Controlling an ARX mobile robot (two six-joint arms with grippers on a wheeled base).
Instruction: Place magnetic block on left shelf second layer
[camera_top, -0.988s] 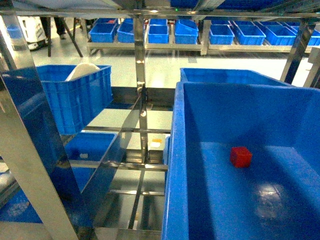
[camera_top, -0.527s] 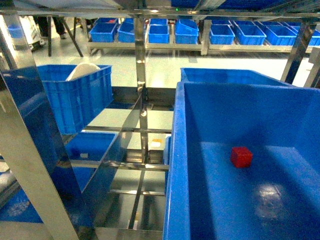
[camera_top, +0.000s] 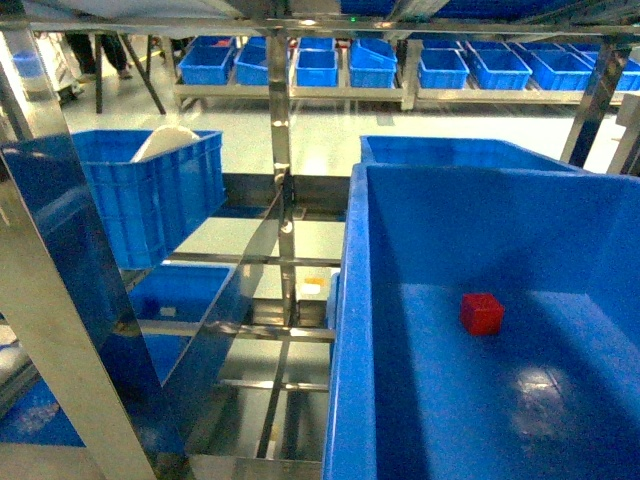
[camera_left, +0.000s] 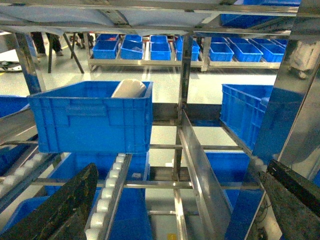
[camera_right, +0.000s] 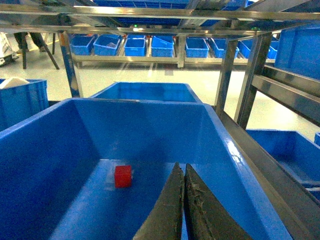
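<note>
A stainless-steel rack (camera_top: 283, 180) with perforated uprights and horizontal rails fills my view. On its right side, close to me, sits a large deep blue crate (camera_top: 352, 330), and a second blue crate (camera_top: 455, 151) stands just behind it. On the left side, a tier of the rack carries another blue crate (camera_left: 92, 120) with a white rounded object (camera_left: 129, 89) resting inside it; this crate sits on rails beside a track of white rollers (camera_left: 107, 197). More blue crates (camera_left: 132, 220) show on the level below it. Far behind, across a pale floor, a long low shelf (camera_top: 290, 92) holds a row of smaller blue bins (camera_top: 317, 65).

The magnetic block (camera_top: 482, 313), a small red cube, lies on the floor of the large crate on the right, apart from its walls. From my right wrist camera the same block (camera_right: 123, 176) lies ahead and to the left of my right gripper (camera_right: 183, 205), not touching it.

My right gripper's two dark fingers are pressed together with nothing between them. My left gripper (camera_left: 180, 210) has its fingers (camera_left: 65, 210) spread wide apart at the frame edges, holding nothing.
</note>
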